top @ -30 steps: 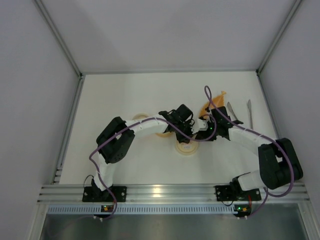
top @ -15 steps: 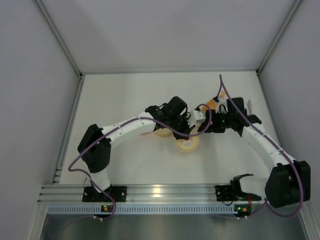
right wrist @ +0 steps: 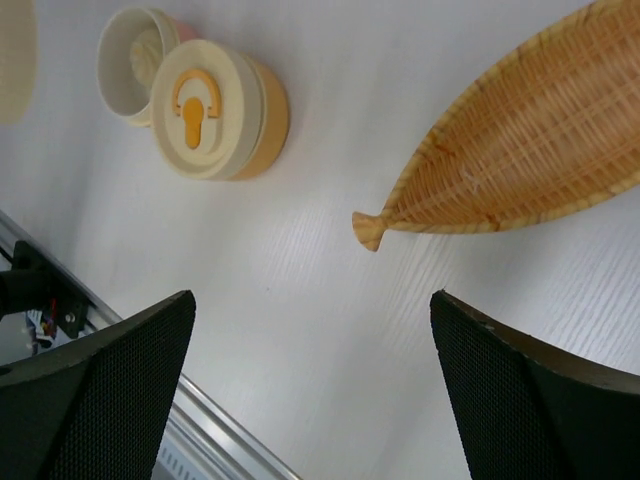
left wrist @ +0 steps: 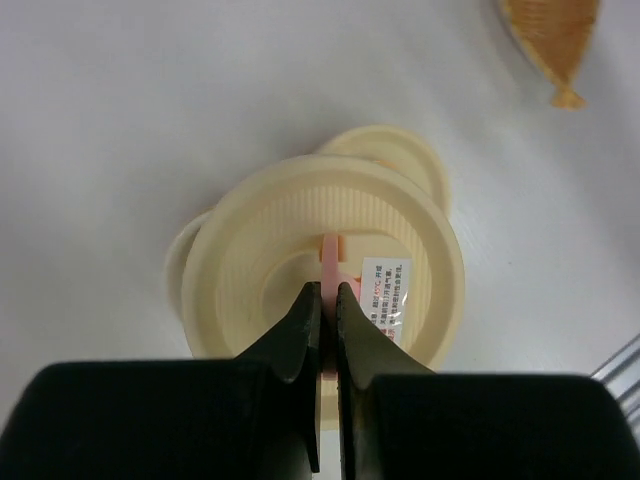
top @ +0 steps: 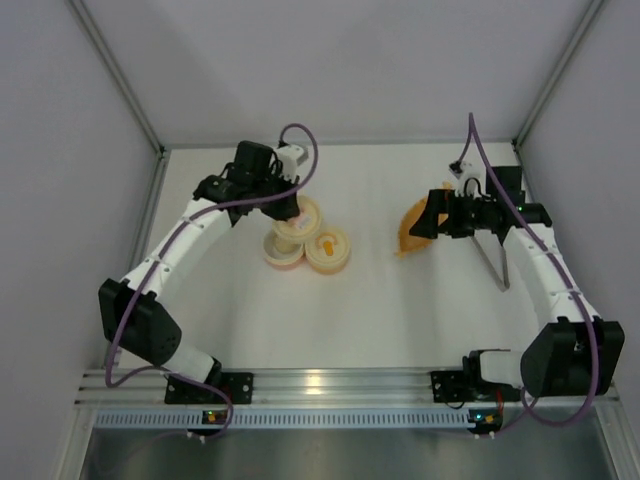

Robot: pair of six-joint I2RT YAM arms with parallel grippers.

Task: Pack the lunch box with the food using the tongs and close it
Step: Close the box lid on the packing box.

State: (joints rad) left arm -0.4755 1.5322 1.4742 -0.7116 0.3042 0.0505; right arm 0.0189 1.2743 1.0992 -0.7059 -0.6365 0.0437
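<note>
The lunch box is a set of round cream tubs. One tub (top: 328, 250) (right wrist: 210, 105) wears a lid with an orange ring. Beside it an open tub (top: 281, 250) (right wrist: 135, 50) shows something pale inside; I cannot tell whether it is the food. My left gripper (top: 290, 207) (left wrist: 328, 295) is shut on the pink tab of a cream lid (top: 300, 216) (left wrist: 260, 270), held over the tubs. My right gripper (top: 432, 215) (right wrist: 310, 296) is open and empty, beside the leaf dish. The tongs (top: 492, 262) lie at the right.
An orange woven leaf-shaped dish (top: 412, 228) (right wrist: 520, 140) lies right of the tubs, under the right gripper's tips. White walls stand at the left, back and right. A metal rail (top: 320, 385) runs along the near edge by both arm bases.
My left arm has swung from the middle toward the back left, carrying the cream lid. My right gripper has opened wide and pulled back to the right, near the leaf dish.
</note>
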